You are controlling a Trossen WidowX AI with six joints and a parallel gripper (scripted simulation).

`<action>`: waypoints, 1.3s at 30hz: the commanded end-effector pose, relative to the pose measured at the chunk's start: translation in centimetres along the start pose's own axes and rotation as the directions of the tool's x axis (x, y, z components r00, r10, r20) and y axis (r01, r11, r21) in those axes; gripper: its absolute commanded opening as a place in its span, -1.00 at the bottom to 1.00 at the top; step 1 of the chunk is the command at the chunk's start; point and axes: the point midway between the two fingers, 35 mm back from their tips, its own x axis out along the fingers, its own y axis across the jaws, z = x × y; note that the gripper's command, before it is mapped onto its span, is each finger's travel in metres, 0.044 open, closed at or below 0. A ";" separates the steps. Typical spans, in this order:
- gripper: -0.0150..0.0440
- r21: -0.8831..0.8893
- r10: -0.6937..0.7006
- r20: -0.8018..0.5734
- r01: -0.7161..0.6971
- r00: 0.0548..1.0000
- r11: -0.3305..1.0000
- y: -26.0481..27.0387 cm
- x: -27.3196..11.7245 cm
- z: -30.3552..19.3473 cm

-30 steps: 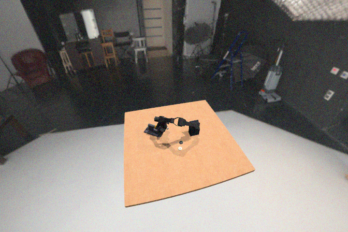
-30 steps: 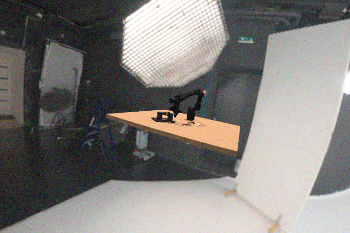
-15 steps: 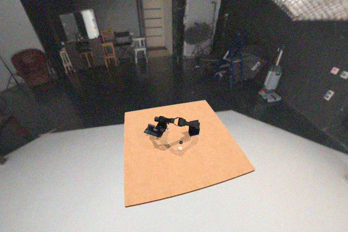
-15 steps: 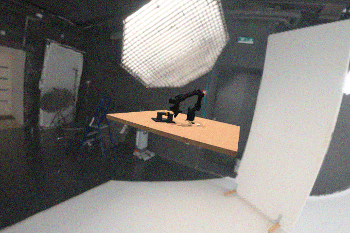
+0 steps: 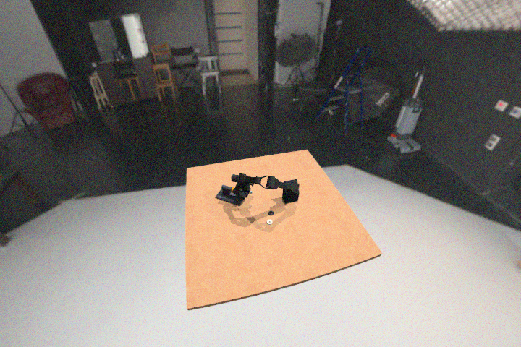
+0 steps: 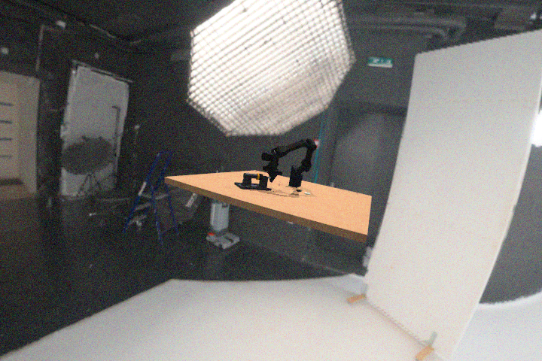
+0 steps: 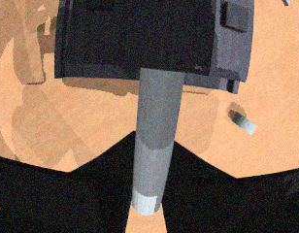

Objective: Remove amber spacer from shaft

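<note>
My gripper [image 7: 148, 139] [image 6: 272, 180] is shut on the grey shaft [image 7: 160, 107], gripping it near its pale outer end. The shaft sticks out of the near dark block [image 7: 140, 39] in the wrist view. The dark fixture [image 5: 224, 196] [image 6: 242, 186] has two uprights on a base plate. The amber spacer [image 5: 233, 189] [image 6: 258, 175] shows as a small spot up between the uprights, at shaft height, not on the table. The wrist view does not show it, hidden behind the near block. Other spacers are too small or dark to tell apart.
On the wooden table [image 5: 277, 262] [image 6: 323, 208] lie a small black ring [image 5: 270, 212] [image 6: 298, 190] and a small white ring [image 5: 268, 221] [image 6: 307, 192]. A small grey and pale round piece [image 7: 245, 123] lies right of the shaft in the wrist view. The arm's base [image 5: 290, 193] [image 6: 295, 177] stands behind.
</note>
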 end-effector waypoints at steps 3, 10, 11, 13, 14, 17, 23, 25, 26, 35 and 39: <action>-0.49 0.005 0.001 -0.002 -0.001 1.000 1.000 0.0 0.0 -0.1; -0.49 0.005 0.001 -0.002 -0.001 1.000 1.000 0.0 0.0 -0.2; -0.49 0.005 0.001 -0.002 -0.001 1.000 1.000 0.0 0.0 -0.2; -0.49 0.005 0.001 -0.002 -0.001 1.000 1.000 0.0 0.0 -0.2; -0.49 0.005 0.001 -0.002 -0.001 1.000 1.000 0.0 0.0 -0.2; -0.49 0.005 0.001 -0.002 -0.001 1.000 1.000 0.0 0.0 -0.3; -0.49 0.005 0.001 -0.002 -0.001 1.000 1.000 0.0 0.0 -0.3; -0.49 0.005 0.001 -0.002 -0.001 1.000 1.000 0.0 0.0 -0.4; -0.49 0.005 0.001 -0.002 -0.001 1.000 1.000 0.0 0.0 -0.4; -0.49 0.005 0.001 -0.002 -0.001 1.000 1.000 0.0 0.0 -0.5; -0.49 0.005 0.001 -0.002 -0.001 1.000 1.000 0.0 0.0 -0.5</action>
